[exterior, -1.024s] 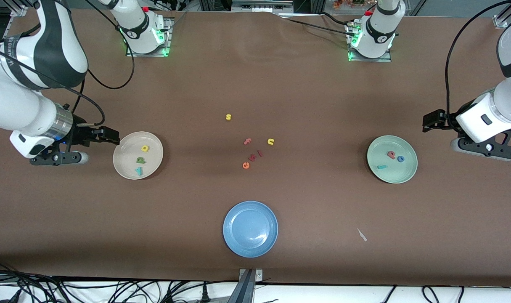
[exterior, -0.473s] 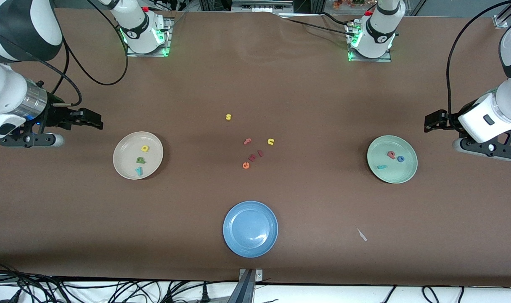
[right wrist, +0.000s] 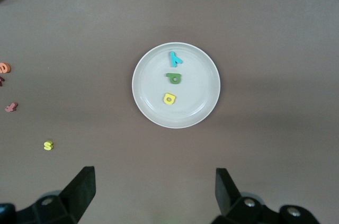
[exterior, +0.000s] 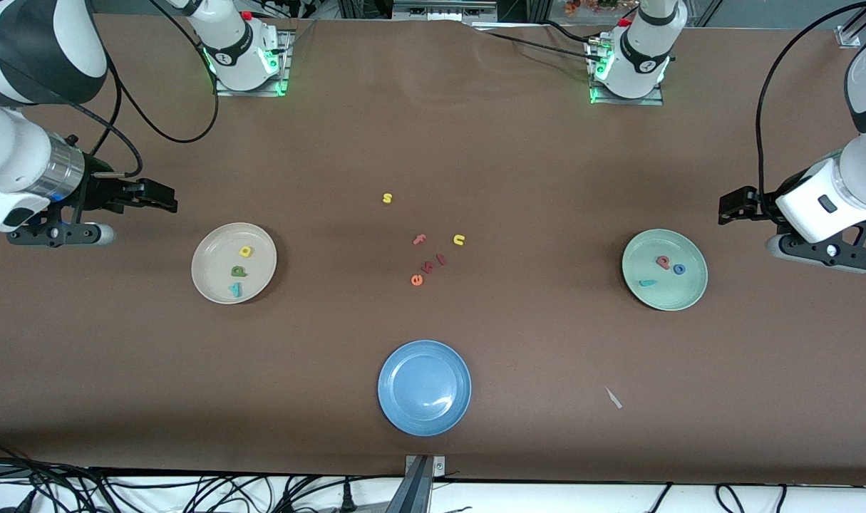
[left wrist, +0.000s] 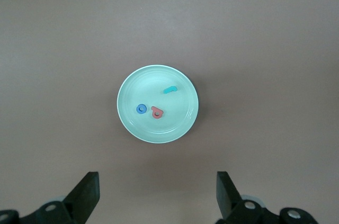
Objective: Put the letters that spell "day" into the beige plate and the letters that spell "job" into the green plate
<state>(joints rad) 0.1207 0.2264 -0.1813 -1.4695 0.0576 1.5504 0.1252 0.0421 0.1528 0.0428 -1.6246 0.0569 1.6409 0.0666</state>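
Both words lie sorted: "day" in the beige plate, "job" in the green plate; so the left pincer and the right pincer hang wide and empty beside their plates.

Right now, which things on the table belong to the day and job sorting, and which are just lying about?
Part of the job:
- beige plate holding yellow d, green a, teal y
- green plate holding teal j, blue o, red b

Just lying about:
- blue plate
- yellow s, yellow n, pink f, orange e
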